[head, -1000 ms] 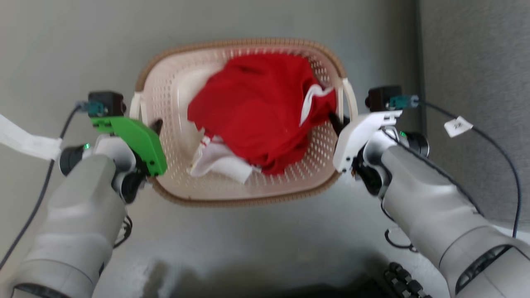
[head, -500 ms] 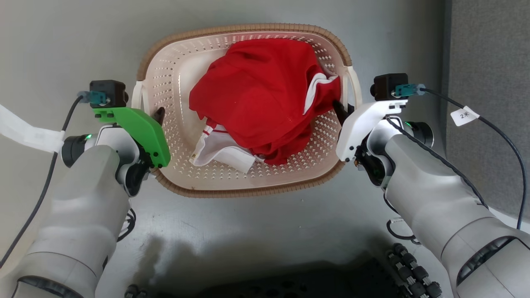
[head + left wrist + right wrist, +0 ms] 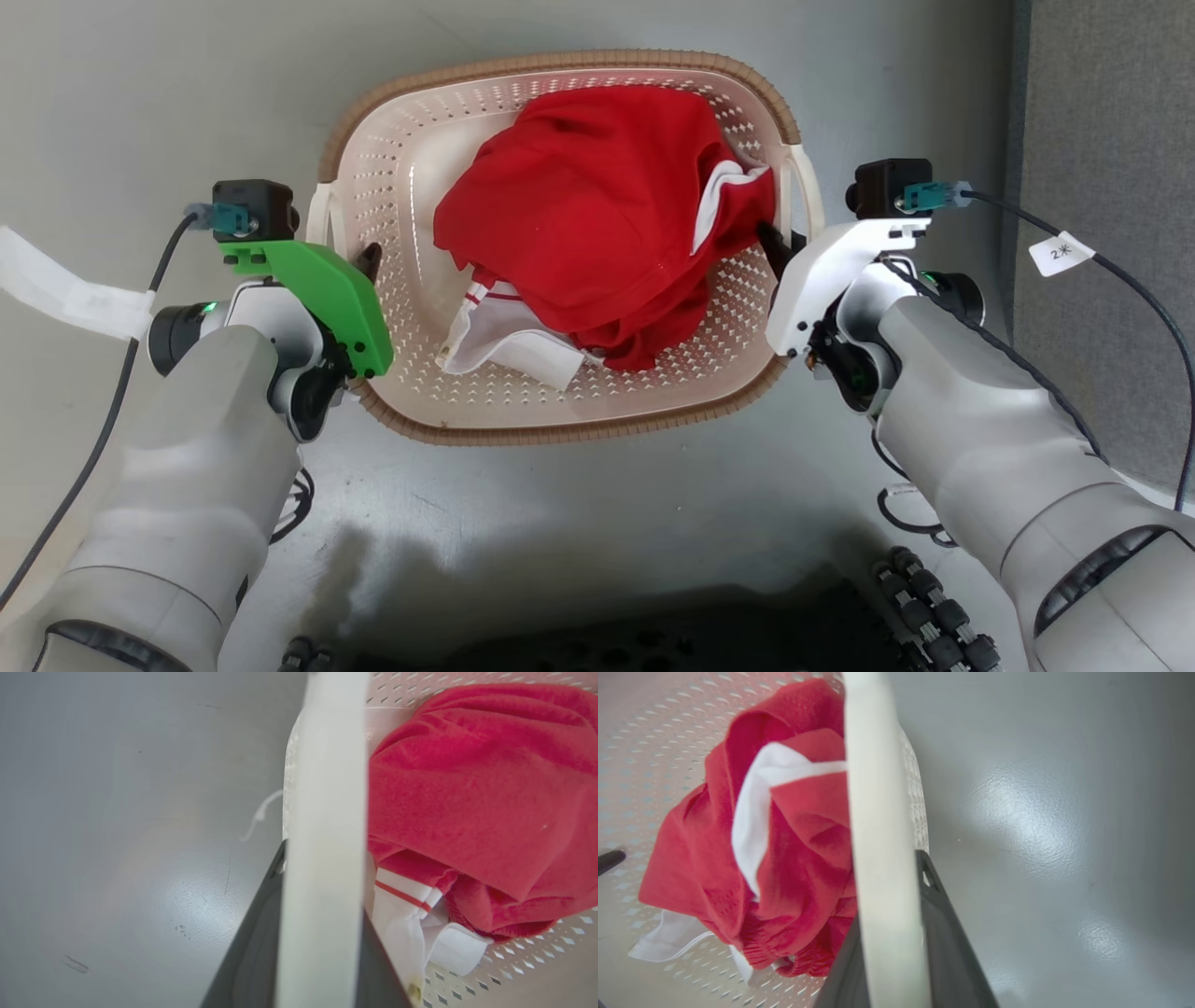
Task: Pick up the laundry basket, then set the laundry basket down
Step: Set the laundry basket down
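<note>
A heap of clothes [image 3: 597, 215] lies in the laundry basket [image 3: 560, 431], more toward its right side. The left gripper [image 3: 366, 264] is at the basket's left handle [image 3: 320, 217], and the right gripper [image 3: 777, 245] is at its right handle [image 3: 808, 191]. Each handle passes between two fingers. The floor [image 3: 579, 523] is under the basket.

Grey floor [image 3: 140, 84] open at upper left and across lower centre, above dark base [image 3: 653, 639]. Red cloth [image 3: 597, 215] heaps over laundry basket [image 3: 560, 434] centre and right; its left interior open. Darker textured strip [image 3: 1102, 112] and tagged cable [image 3: 1061, 253] crowd right edge, white strap [image 3: 65, 294] left edge.
</note>
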You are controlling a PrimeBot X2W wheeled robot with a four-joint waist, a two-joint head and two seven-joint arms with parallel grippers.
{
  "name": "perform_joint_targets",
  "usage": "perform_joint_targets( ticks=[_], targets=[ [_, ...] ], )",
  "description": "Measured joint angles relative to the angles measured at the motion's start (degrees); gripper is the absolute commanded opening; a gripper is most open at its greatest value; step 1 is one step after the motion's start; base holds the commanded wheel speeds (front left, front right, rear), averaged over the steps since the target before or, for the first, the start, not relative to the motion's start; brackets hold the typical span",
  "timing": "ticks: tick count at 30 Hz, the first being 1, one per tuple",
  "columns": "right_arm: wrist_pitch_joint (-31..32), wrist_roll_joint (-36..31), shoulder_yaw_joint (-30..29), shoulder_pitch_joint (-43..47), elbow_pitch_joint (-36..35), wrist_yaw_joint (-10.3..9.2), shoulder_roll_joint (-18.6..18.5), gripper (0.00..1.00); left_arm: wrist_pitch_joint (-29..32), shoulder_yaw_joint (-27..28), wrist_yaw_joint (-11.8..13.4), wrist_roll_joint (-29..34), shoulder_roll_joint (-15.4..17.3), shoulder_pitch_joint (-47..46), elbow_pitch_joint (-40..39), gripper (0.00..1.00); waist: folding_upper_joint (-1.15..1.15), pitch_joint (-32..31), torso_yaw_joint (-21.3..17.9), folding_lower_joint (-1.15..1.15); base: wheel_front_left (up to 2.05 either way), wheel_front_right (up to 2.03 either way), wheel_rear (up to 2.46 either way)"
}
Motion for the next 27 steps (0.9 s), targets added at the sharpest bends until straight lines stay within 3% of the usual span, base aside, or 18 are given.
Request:
perform_joint_targets(
  ticks=[1,2,3,6,27],
  targets=[
    [0.09,0.09,0.07,0.00,-0.01,0.46,-0.14,0.00,0.04,-0.35,0.02,-0.14,0.03,0.00,-0.30,0.00,0.00,0.00,0.02,0.00,0.00,0.00,0.00],
    [0.13,0.12,0.55,0.00,-0.32,1.64,-0.54,0.26,0.38,-0.46,0.10,-1.07,0.04,0.00,-0.80,0.41,0.00,0.00,0.06,0.00,0.00,0.00,0.00],
    [0.13,0.25,0.80,0.01,-0.85,2.66,-0.94,1.00,0.75,-0.65,0.13,-1.58,0.08,0.00,-0.92,1.00,0.00,-0.01,0.09,0.00,0.00,0.00,0.00],
    [-0.55,1.03,1.64,-0.05,-3.21,5.33,-2.04,1.00,1.54,-1.76,0.00,-2.08,0.48,0.02,-2.36,1.00,0.00,-0.02,0.23,0.00,0.00,0.00,0.00],
    [-2.07,1.32,3.44,0.07,0.30,5.81,-1.55,1.00,-3.61,-4.97,-0.04,-2.49,3.22,0.20,-4.37,1.00,0.00,-3.72,0.58,-0.01,0.00,0.00,0.00]
  ],
)
